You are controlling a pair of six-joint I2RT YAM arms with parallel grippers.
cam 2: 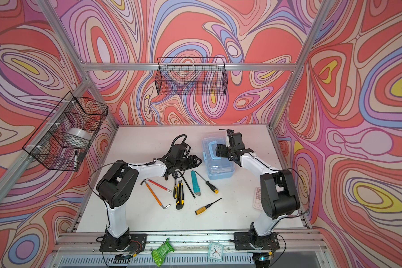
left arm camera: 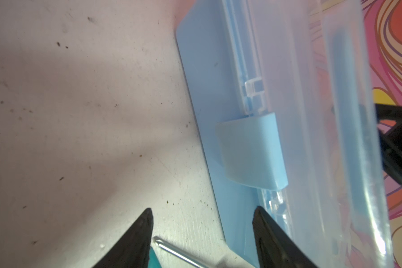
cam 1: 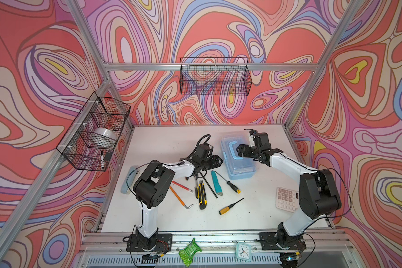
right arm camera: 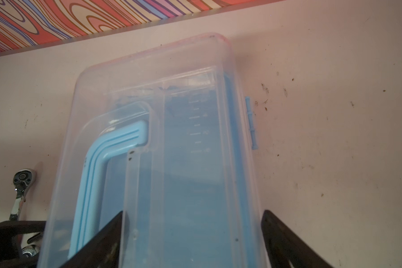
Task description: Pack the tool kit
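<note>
Clock (cam 1: pixel 243 251) up front, stapler (cam 1: pixel 126 185), calculator (cam 1: pixel 286 198), lidded tool kit (cam 1: pixel 240 166)

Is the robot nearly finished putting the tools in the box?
Not nearly. Nothing looks packed: the light blue plastic box has its clear lid down. In hand: the open left gripper sits by its blue latch; the open right gripper is over the lid. To do: the yellow utility knife, orange hex key and other tools lie on the white table.

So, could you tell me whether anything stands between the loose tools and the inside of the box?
Yes: the lid is shut over the box, and the tools lie outside it on the table.
</note>
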